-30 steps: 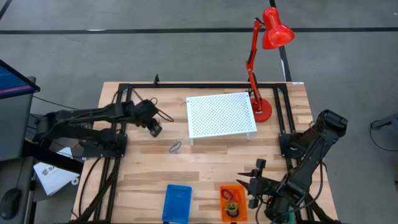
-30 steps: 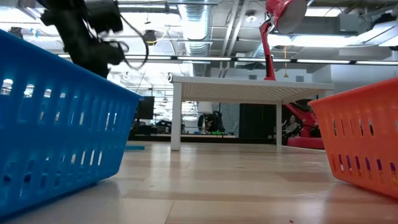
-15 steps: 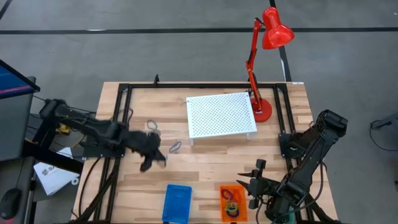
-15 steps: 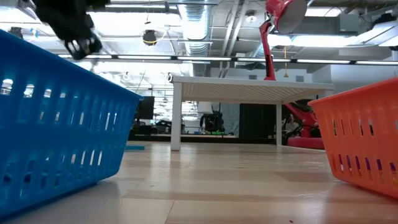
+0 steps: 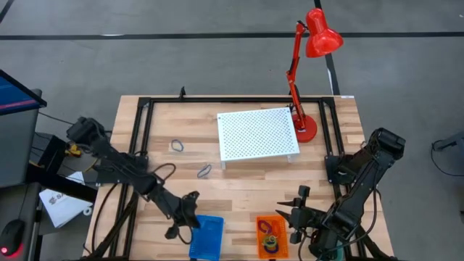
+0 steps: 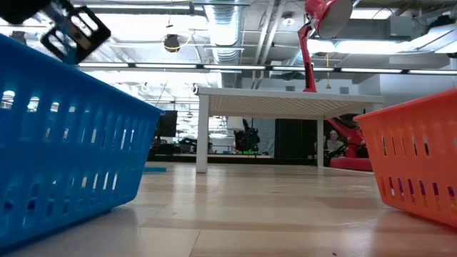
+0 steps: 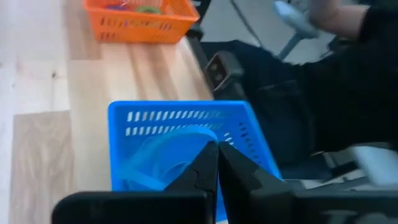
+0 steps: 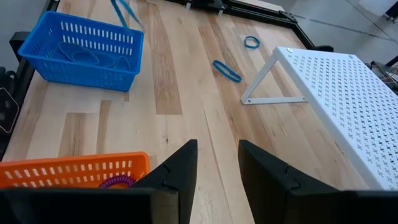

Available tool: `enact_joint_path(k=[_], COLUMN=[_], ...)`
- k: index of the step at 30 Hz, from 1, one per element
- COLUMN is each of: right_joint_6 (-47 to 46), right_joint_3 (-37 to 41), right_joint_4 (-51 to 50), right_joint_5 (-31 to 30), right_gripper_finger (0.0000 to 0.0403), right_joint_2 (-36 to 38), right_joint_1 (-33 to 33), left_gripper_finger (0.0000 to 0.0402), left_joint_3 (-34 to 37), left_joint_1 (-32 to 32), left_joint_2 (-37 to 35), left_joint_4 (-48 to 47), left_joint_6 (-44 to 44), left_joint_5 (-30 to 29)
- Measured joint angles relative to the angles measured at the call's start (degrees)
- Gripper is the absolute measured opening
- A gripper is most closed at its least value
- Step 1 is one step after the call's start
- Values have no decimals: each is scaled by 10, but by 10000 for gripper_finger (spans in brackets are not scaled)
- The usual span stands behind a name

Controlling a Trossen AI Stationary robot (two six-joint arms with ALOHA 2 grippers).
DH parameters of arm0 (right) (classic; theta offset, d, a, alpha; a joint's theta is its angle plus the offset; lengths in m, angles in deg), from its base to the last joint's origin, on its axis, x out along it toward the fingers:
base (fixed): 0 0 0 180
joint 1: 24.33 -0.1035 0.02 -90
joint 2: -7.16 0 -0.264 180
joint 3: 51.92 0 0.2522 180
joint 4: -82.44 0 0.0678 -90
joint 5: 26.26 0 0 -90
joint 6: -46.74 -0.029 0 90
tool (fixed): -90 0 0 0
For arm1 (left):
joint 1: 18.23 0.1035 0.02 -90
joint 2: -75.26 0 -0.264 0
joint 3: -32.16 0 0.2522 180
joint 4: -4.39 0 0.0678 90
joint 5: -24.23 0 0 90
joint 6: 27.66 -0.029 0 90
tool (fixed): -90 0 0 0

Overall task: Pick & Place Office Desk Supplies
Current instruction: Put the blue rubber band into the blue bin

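Left gripper (image 7: 217, 163) above blue plastic slotted basket (image 7: 180, 118).
Jaws pinching thin blue oval loop (image 7: 163, 155); right gripper (image 8: 217, 163) parted, empty.

Red desk lamp (image 5: 313, 51) beside white perforated stand (image 5: 258, 134); wooden table (image 5: 246, 192).

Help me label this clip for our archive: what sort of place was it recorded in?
Most likely a robotics lab in a large industrial hall: a wooden table set on a bare concrete floor, exposed ceiling ducts overhead, and a red desk lamp beside a white perforated stand.
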Motion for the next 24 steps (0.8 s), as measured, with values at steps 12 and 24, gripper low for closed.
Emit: enact_joint_path(k=[12, 24], right_joint_6=[-1, -5], right_joint_3=[0, 0], right_joint_4=[3, 3], right_joint_5=[10, 18], right_gripper_finger=[113, 113], right_joint_2=[0, 0], right_joint_1=[0, 0], left_gripper_finger=[0, 106], left_joint_3=[0, 0], left_joint_1=[-11, -22], left_joint_2=[60, 67], left_joint_4=[60, 66], left_joint_6=[15, 12], left_joint_5=[12, 6])
